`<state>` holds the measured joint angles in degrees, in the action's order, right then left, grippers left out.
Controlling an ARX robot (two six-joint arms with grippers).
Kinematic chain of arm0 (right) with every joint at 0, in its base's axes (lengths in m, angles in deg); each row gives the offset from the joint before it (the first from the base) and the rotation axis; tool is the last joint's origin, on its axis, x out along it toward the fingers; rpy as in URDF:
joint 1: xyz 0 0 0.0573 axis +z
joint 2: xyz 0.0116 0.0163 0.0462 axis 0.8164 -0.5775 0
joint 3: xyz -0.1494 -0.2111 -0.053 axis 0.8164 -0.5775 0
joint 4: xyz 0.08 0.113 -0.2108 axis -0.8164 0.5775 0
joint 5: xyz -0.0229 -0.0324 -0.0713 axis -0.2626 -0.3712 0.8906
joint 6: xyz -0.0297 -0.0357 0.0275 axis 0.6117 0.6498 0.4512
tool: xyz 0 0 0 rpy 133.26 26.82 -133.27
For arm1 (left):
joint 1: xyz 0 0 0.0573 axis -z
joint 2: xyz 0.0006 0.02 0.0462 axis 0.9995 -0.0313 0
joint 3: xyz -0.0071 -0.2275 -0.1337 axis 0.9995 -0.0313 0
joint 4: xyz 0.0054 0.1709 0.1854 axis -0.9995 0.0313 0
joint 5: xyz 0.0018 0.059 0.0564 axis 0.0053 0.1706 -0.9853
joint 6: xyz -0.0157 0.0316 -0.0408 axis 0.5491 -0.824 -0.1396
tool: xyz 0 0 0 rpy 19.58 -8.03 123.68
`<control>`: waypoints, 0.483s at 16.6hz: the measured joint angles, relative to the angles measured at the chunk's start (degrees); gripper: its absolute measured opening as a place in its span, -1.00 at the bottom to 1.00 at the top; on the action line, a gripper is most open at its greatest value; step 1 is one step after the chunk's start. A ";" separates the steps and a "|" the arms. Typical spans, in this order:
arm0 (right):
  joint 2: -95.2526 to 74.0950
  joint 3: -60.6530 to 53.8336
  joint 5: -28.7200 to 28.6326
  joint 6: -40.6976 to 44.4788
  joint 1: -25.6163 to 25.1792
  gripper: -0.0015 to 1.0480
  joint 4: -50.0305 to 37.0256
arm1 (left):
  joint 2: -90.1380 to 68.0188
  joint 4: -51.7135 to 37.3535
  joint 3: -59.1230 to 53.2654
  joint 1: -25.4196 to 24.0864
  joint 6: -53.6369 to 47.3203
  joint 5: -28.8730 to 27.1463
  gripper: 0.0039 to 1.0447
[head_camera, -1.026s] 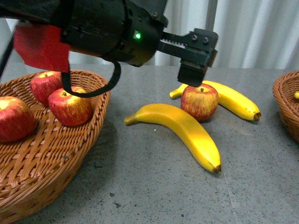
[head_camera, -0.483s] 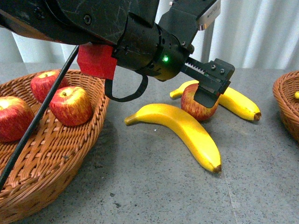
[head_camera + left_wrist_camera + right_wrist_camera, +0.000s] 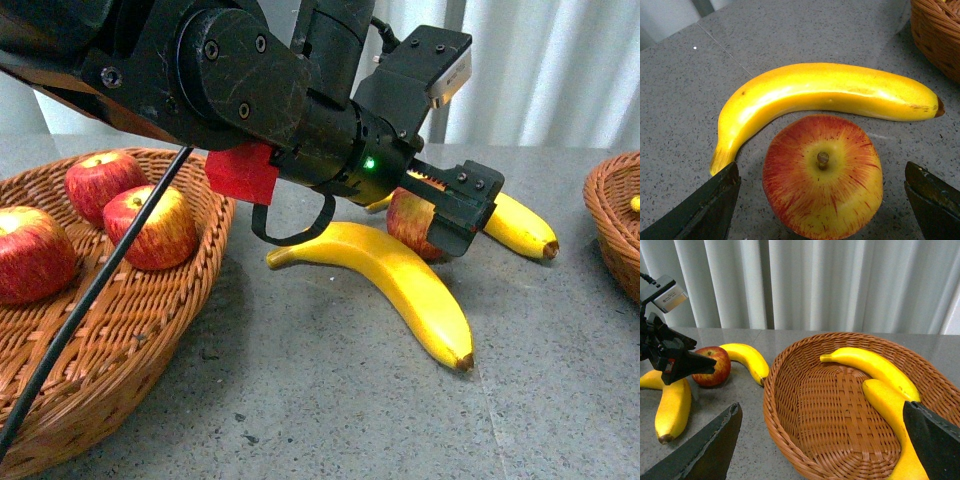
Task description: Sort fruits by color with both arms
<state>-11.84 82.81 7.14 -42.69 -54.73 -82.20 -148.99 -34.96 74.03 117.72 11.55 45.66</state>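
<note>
1. Lowered from its hover of a second ago, the left tool (image 3: 821, 200) now brackets the loose apple (image 3: 822, 175). Its jaws are spread wide, and a gap shows between each finger and the fruit's skin.
2. The loose apple stands upright on the worktop (image 3: 300, 400), stem pointing straight up, between two bananas at the middle of the scene.
3. Behind it, the far banana (image 3: 830, 92) lies with its long axis running left to right, brown tip to the right. Its curve bows around the apple's far side.
4. The near banana (image 3: 400, 270) runs on a diagonal, stem end far-left and brown tip near-right.
5. Grey speckled stone forms the worktop, and a white pleated curtain (image 3: 815, 285) closes off the far side of the room.
6. Only the front view shows the left basket (image 3: 200, 250), woven wicker holding three more apples (image 3: 150, 225).
7. Only the right wrist view shows the inside of the right basket (image 3: 775, 405), where two more bananas (image 3: 875, 365) lie side by side.
8. The right tool (image 3: 820, 450) hangs by that basket, jaws wide and holding nothing.
</note>
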 joint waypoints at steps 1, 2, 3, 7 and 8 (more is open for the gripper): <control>0.00 0.00 0.00 0.00 0.00 0.87 0.00 | -0.35 -0.02 0.22 -0.11 0.07 0.17 0.88; 0.00 0.00 0.00 0.00 0.00 0.87 0.00 | -0.42 0.00 0.28 -0.15 0.11 0.22 0.88; 0.00 0.00 0.00 0.00 0.00 0.87 0.00 | -0.50 0.00 0.33 -0.17 0.15 0.26 0.88; 0.00 0.00 0.00 0.00 0.00 0.87 0.00 | -2.80 0.07 1.22 -0.63 0.31 1.36 0.88; 0.00 0.00 0.00 0.00 0.00 0.87 0.00 | -3.39 0.28 1.33 -0.68 0.37 1.46 0.88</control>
<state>-11.84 82.81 7.14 -42.69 -54.73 -82.20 -152.38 -34.68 75.36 117.05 11.92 47.13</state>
